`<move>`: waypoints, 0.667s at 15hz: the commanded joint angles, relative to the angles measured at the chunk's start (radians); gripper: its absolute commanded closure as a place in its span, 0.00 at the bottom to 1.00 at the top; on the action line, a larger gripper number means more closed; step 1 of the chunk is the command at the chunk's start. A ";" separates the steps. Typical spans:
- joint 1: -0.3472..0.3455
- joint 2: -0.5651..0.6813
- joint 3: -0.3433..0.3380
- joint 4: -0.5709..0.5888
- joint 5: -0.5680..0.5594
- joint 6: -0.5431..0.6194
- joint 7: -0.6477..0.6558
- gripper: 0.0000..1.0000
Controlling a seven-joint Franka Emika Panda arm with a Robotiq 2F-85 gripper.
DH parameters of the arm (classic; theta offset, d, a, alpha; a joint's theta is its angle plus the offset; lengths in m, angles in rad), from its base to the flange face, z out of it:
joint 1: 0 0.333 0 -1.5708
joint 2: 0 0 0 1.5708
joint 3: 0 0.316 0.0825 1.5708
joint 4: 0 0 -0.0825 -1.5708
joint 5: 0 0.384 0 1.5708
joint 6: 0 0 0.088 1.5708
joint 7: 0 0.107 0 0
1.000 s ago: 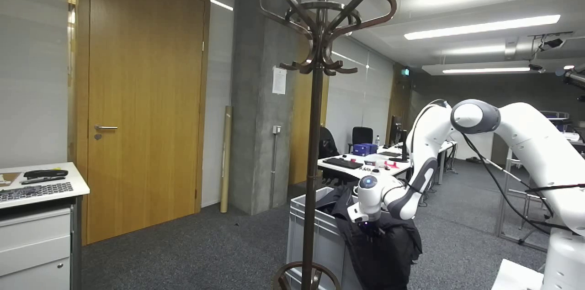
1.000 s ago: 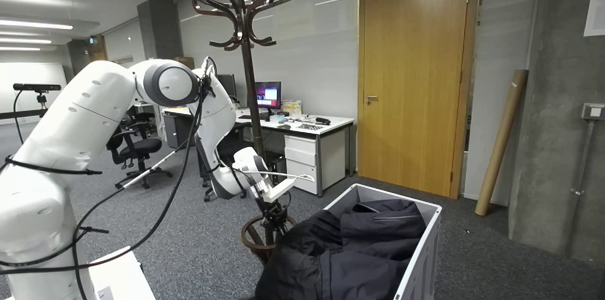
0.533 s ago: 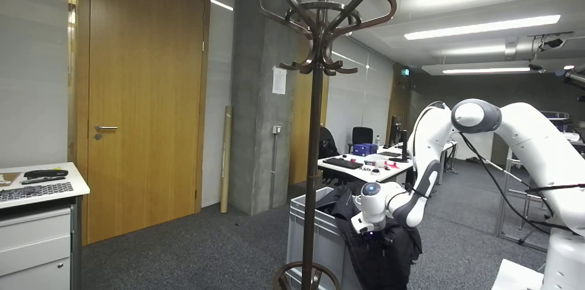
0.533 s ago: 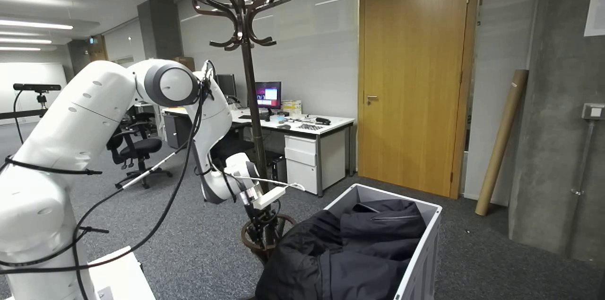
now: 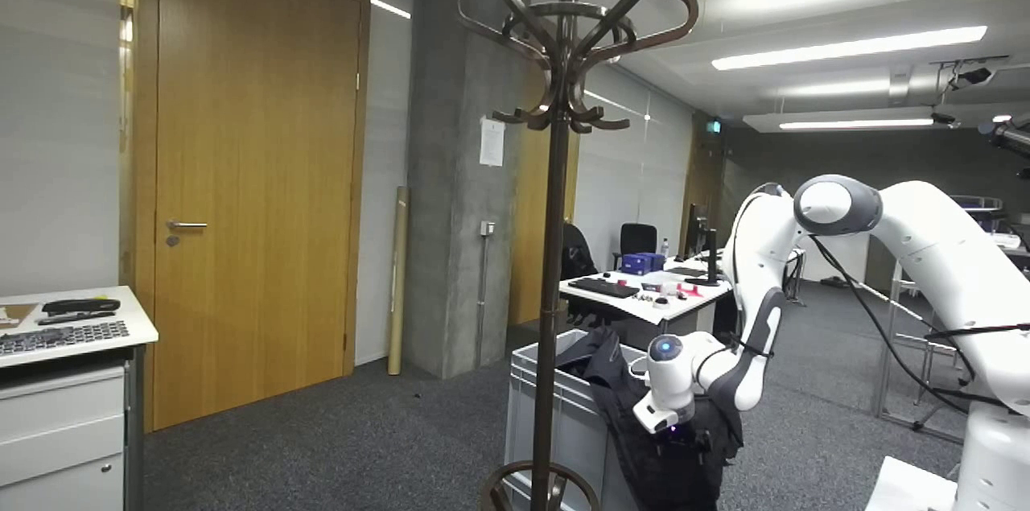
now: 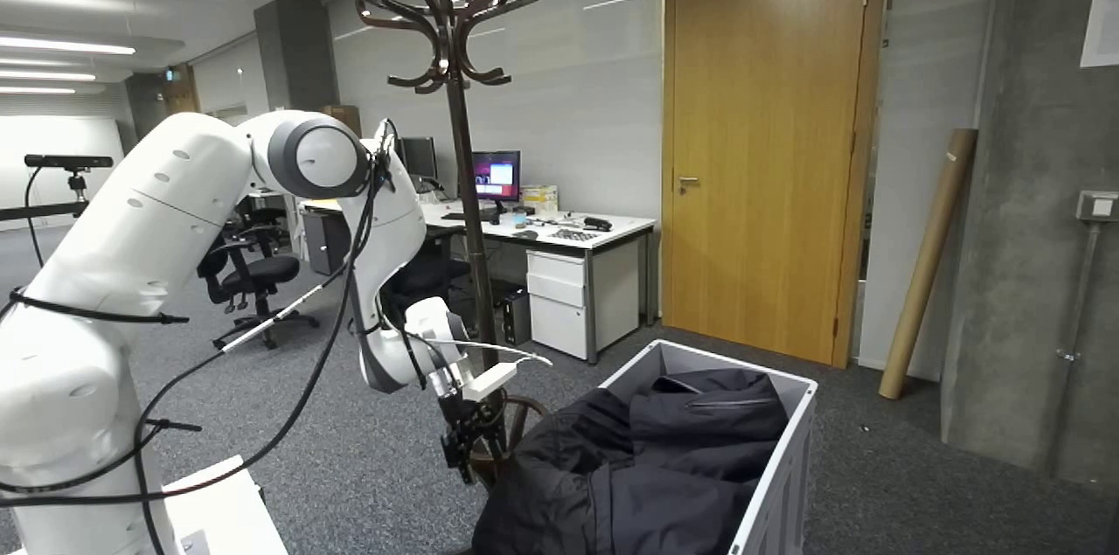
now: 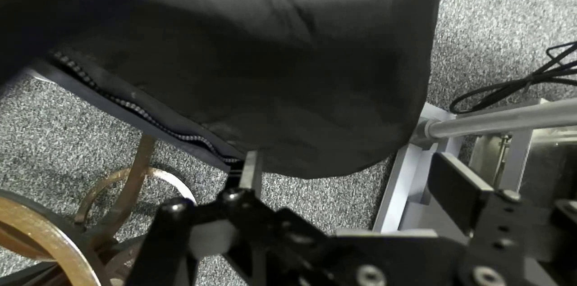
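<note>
The pincer [image 7: 354, 175] points downward just outside the gray crate [image 6: 782, 502], on the side of it toward the base of the robot arm [image 6: 315, 157]. Nearest to it is the black jacket [image 6: 559, 489], which is draped over the crate's wall and hangs down outside it. The pincer's two fingers [image 7: 455, 191] stand wide apart; in the wrist view, carpet [image 7: 315, 200] and the jacket's rounded lower edge show between them. A zip [image 7: 133, 106] runs along the jacket's border toward one of the fingers; whether that finger touches the fabric cannot be told. More dark cloth [image 6: 708, 415] lies inside the crate, and it is unclear whether it belongs to the same garment.

Just beside the crate rises a brown coat stand [image 5: 555, 213], upright, with curved hooks at its top and a hoop [image 7: 47, 234] around its foot. Well apart from the crate, in an exterior view, a white counter [image 6: 628, 230] carries a monitor [image 6: 496, 175] whose screen is lit. Beyond the crate there, too, are a closed wooden door [image 6: 761, 144] and a tilted cardboard tube [image 6: 927, 262].
</note>
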 commanded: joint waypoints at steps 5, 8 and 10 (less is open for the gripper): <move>-0.002 0.019 -0.022 0.015 -0.082 -0.008 -0.027 0.00; 0.005 0.013 -0.030 0.012 -0.126 0.016 -0.003 0.00; 0.016 0.018 -0.037 0.018 -0.176 0.030 0.001 0.00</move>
